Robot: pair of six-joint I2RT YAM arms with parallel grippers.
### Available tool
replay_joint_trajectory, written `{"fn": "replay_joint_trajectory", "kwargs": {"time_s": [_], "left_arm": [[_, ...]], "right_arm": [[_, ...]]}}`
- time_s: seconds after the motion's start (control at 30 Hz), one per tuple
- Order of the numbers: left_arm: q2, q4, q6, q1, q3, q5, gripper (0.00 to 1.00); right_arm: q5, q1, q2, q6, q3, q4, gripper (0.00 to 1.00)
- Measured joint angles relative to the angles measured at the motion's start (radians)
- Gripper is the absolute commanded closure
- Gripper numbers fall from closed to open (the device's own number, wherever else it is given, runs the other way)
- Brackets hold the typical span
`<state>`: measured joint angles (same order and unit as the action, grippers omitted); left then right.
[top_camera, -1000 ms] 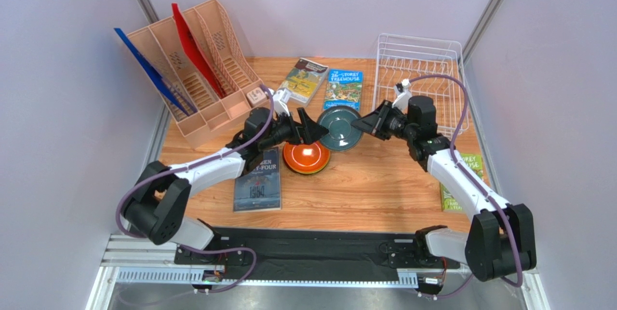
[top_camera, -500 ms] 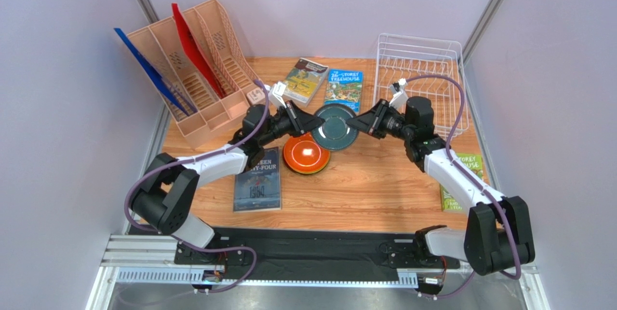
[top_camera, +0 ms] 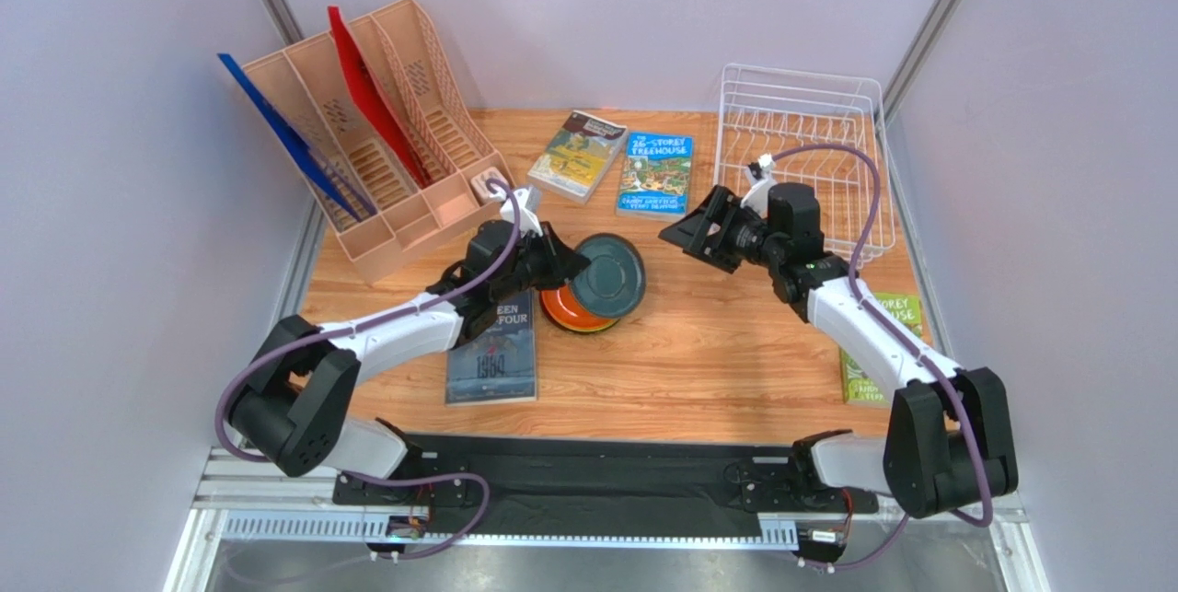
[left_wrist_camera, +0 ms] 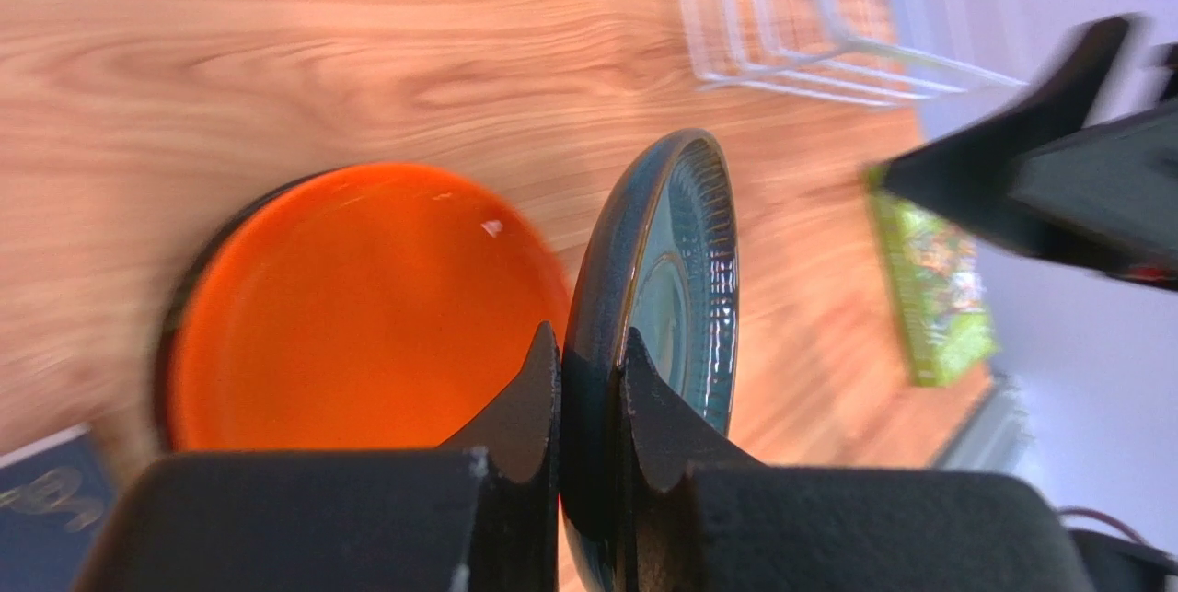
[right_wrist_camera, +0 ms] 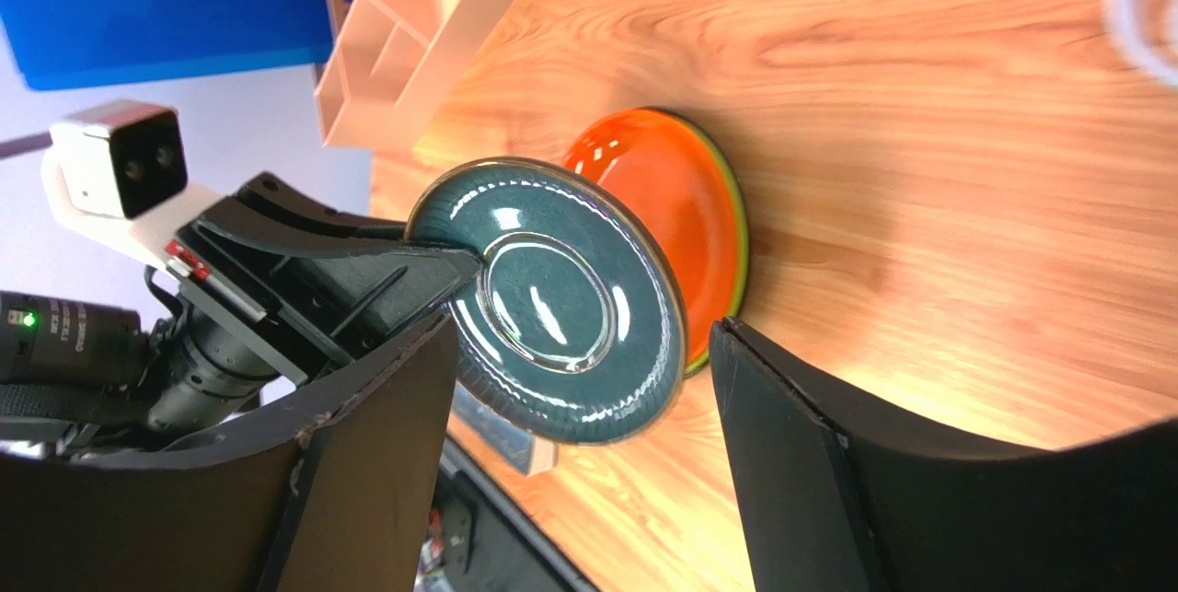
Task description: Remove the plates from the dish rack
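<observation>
While left pincer (left_wrist_camera: 588, 351) clamps grey-teal plate (left_wrist_camera: 685, 261) rim (over orange plate (left_wrist_camera: 360, 302)), right pincer (right_wrist_camera: 581, 330) stands open.

Bare wooden table (top_camera: 692, 371) is lying open in the lower middle of the top view. A dark blue book (top_camera: 494, 357) is blocking its left side, a green book (top_camera: 906, 316) its right. A dark teal round plate (top_camera: 609, 277) is blocking the top.

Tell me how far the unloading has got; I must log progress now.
Done: the dish rack shows no plates, and the orange plate lies outside it. In hand: the left gripper is shut on the rim of the grey-teal plate, holding it over the orange one; the right gripper is open. Left: setting that plate down.
</observation>
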<state>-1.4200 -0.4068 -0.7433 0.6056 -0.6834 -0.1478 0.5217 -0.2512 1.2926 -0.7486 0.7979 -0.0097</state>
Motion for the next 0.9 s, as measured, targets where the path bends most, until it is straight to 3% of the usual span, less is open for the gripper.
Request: {"fn": "replay_joint_trajectory", "kwargs": {"time_s": [0.23, 0.63, 0.67, 0.7, 0.8, 0.9], "left_arm": [[0.009, 0.107, 0.061, -0.011, 0.018, 0.111, 1.00], [-0.066, 0.087, 0.058, -0.050, 0.019, 0.114, 0.98], [-0.070, 0.078, 0.058, -0.050, 0.019, 0.111, 0.89], [-0.074, 0.072, 0.056, -0.050, 0.019, 0.108, 0.69], [-0.079, 0.055, 0.045, -0.052, 0.019, 0.098, 0.53], [-0.081, 0.048, 0.043, -0.052, 0.022, 0.091, 0.47]], "right_arm": [[-0.055, 0.018, -0.079, 0.066, 0.013, -0.086, 0.27], [-0.067, 0.018, -0.098, 0.112, 0.013, -0.129, 0.27], [-0.066, 0.018, -0.098, 0.114, 0.013, -0.129, 0.27], [-0.066, 0.018, -0.098, 0.115, 0.013, -0.130, 0.27], [-0.066, 0.018, -0.095, 0.119, 0.013, -0.130, 0.27], [-0.068, 0.018, -0.090, 0.123, 0.013, -0.130, 0.27]]}}
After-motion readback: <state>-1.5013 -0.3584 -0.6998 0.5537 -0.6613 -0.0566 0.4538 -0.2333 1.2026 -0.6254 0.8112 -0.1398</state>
